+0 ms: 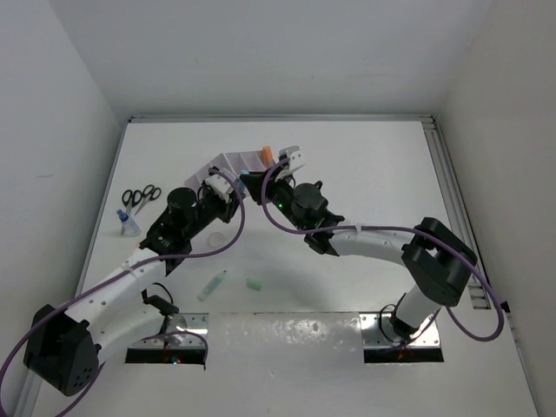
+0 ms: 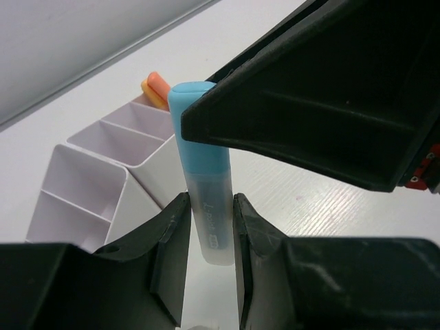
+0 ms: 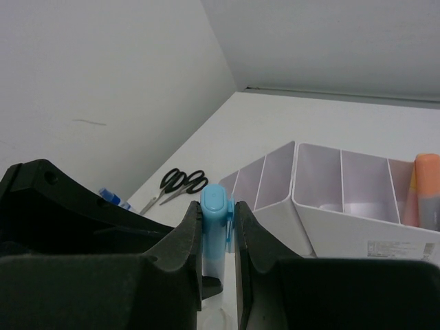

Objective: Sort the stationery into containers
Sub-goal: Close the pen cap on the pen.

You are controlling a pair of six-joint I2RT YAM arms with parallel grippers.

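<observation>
A pen with a sky-blue cap (image 2: 199,137) and a frosted barrel (image 2: 212,220) stands upright between my two grippers. My left gripper (image 2: 210,223) is shut on the barrel. My right gripper (image 3: 217,223) is shut on the cap (image 3: 216,206); its black finger (image 2: 316,110) covers the cap's right side in the left wrist view. Both grippers meet just in front of the lilac-white organiser (image 1: 239,162), left (image 1: 222,188) and right (image 1: 261,185). The organiser (image 3: 344,213) holds orange pieces (image 3: 426,189) in its end compartment; its other compartments (image 2: 82,179) look empty.
Black-handled scissors (image 1: 141,196) and a blue-capped bottle (image 1: 128,221) lie at the left. A pale green pen (image 1: 212,285) and a short green piece (image 1: 254,284) lie near the front. A clear tape ring (image 1: 217,238) sits under the left arm.
</observation>
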